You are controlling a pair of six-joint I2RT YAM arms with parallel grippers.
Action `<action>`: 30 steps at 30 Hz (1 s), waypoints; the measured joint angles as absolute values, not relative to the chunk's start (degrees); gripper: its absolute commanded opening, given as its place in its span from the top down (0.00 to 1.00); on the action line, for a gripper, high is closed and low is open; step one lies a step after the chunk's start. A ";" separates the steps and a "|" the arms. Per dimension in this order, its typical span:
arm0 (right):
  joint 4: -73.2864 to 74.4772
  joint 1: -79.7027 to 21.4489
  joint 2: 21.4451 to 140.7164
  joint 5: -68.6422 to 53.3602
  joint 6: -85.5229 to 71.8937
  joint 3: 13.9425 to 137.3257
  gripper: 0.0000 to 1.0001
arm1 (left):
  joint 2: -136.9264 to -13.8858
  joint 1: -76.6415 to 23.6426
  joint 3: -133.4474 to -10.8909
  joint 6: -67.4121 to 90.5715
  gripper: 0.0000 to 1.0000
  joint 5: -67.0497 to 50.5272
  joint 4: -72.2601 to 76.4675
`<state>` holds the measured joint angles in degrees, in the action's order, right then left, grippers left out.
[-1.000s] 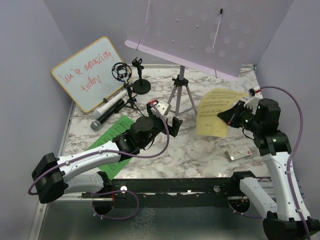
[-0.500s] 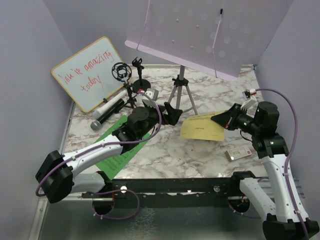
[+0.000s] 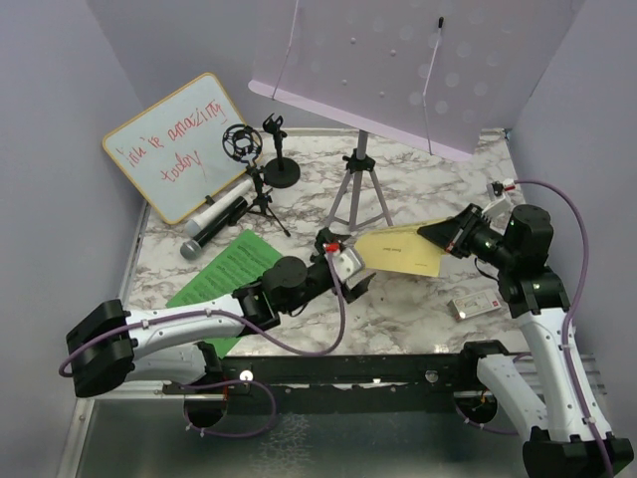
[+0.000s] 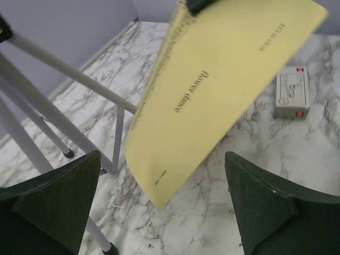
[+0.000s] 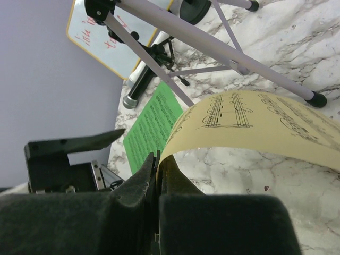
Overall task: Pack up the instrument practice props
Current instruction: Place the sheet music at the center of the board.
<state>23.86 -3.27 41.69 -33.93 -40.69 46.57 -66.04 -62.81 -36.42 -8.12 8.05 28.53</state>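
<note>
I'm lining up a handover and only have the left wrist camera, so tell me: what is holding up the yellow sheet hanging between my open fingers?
Observer: The right gripper is shut on one edge of the yellow sheet and holds it off the table.
Operator: Is the green sheet lifted too?
Observer: No, the green sheet lies flat on the table, on the left side.
Operator: And the microphones?
Observer: Both microphones lie side by side in front of the whiteboard.
</note>
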 measured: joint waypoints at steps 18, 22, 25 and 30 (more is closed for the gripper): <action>22.13 -3.27 41.56 -33.98 -42.76 45.43 0.99 | -78.98 -75.26 -35.31 -44.77 0.15 14.96 45.98; 21.87 -3.27 41.56 -34.00 -43.51 45.43 0.99 | -83.92 -76.77 -35.40 -47.70 0.22 17.93 53.04; 21.87 -3.27 41.56 -34.00 -43.57 45.43 0.99 | -87.50 -77.34 -35.68 -49.87 0.28 20.73 59.33; 21.89 -3.27 41.30 -34.00 -43.64 45.32 0.99 | -91.07 -77.38 -37.56 -52.64 0.39 24.36 66.13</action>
